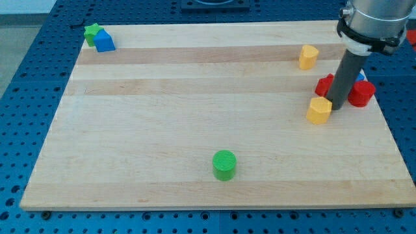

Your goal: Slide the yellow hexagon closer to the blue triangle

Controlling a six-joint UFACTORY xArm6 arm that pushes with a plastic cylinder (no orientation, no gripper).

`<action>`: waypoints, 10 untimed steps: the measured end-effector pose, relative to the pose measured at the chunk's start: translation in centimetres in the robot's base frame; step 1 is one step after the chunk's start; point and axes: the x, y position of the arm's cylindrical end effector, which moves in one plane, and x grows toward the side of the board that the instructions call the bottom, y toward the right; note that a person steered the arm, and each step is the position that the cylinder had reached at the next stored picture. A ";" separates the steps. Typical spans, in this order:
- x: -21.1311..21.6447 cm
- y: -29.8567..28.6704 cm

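A yellow hexagon-like block lies at the board's right side. My tip rests just to its right, touching or nearly touching it. A small blue block shows behind the rod, mostly hidden, so I cannot tell its shape. Another blue block sits at the board's top left corner, against a green star. A second yellow block lies near the top right.
Two red blocks flank the rod: one on its left, one on its right. A green cylinder stands at the bottom middle. The wooden board has its right edge close to the red blocks.
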 end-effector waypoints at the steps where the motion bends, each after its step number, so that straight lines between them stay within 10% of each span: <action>1: -1.2 -4.9; 5: 0.9 -2.2; 7: 9.8 -0.2; 10: 8.3 -3.2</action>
